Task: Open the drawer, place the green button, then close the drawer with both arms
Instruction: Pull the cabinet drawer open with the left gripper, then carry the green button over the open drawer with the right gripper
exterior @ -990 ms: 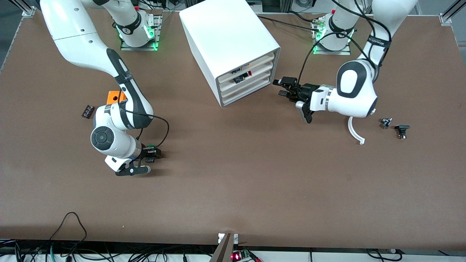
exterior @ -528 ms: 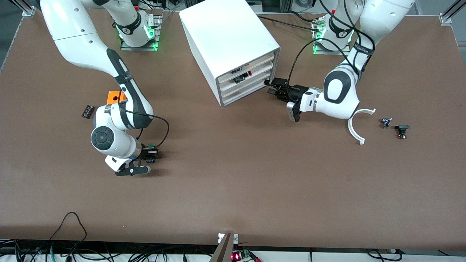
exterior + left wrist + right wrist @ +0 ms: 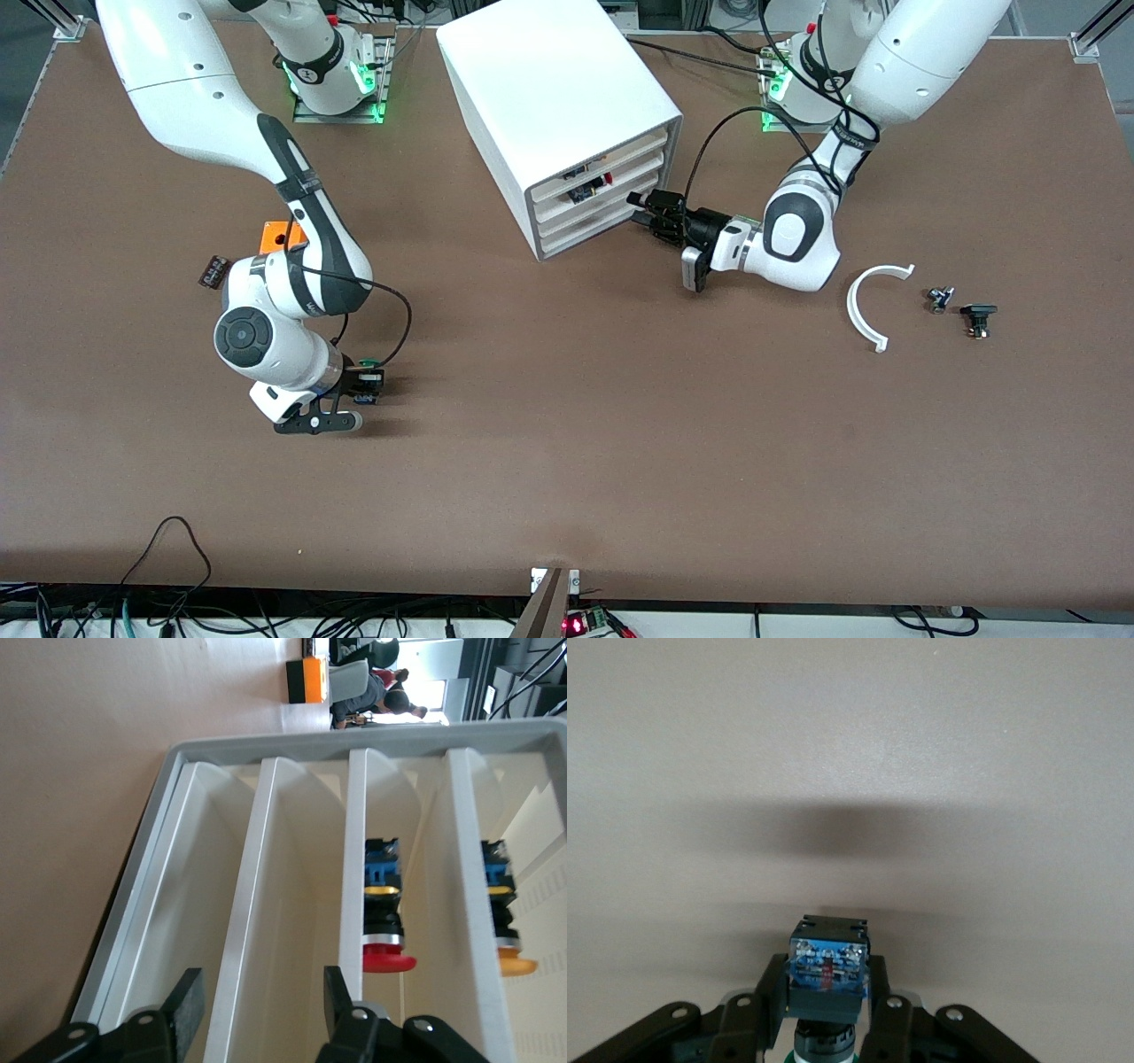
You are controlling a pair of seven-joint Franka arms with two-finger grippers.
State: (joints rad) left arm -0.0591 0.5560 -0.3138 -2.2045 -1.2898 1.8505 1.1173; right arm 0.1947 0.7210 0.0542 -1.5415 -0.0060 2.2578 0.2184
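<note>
The white cabinet (image 3: 549, 89) stands mid-table. Its third drawer (image 3: 589, 219) sits level with the other fronts. My left gripper (image 3: 645, 213) is open right at the drawer fronts. In the left wrist view its fingertips (image 3: 184, 1001) stand either side of the third drawer's front lip (image 3: 248, 904), midway point (image 3: 257, 988). My right gripper (image 3: 363, 383) is shut on the button (image 3: 368, 379) and holds it just above the table toward the right arm's end. In the right wrist view the button (image 3: 827, 970) shows its dark body and blue end between the fingers (image 3: 772, 992), green cap partly hidden.
An orange cube (image 3: 282, 236) and a small black part (image 3: 213, 270) lie by the right arm. A white curved piece (image 3: 866, 306) and two small dark parts (image 3: 939, 299) (image 3: 978, 317) lie toward the left arm's end. The upper drawers hold a red-capped (image 3: 383, 948) and a yellow-capped button (image 3: 505, 939).
My left gripper has moved across to the cabinet and now reaches the drawer fronts. My right gripper has shifted slightly with the button in it.
</note>
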